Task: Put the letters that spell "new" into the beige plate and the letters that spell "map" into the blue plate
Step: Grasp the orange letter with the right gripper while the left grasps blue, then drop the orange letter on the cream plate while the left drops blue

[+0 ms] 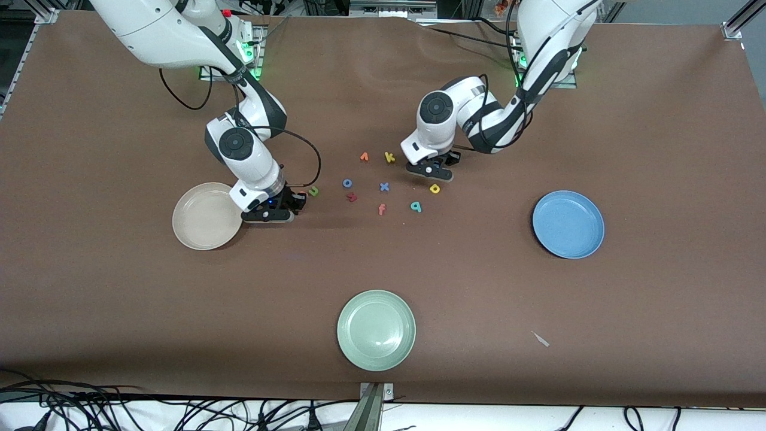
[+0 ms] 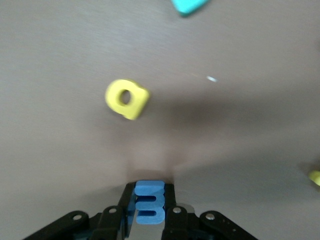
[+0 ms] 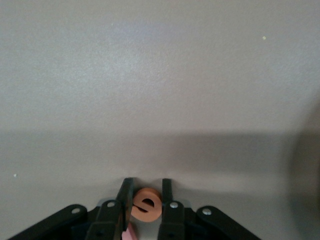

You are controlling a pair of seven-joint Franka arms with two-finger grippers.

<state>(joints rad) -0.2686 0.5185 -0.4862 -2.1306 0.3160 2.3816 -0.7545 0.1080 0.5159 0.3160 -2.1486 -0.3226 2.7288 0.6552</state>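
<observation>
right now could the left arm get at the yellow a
Probably not yet: the left claw is shut on the blue m. Otherwise the yellow a lies close by on bare table, nothing between.

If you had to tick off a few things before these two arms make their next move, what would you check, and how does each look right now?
1. Left gripper shut on the blue m: ok.
2. Right gripper shut on the orange e: ok.
3. Beige plate beside the right gripper: ok.
4. Blue plate toward the left arm's end: ok.
5. Yellow a and teal p on the table, not yet collected: not ok.
6. Salmon piece under the e, whether gripped too: cannot tell.
</observation>
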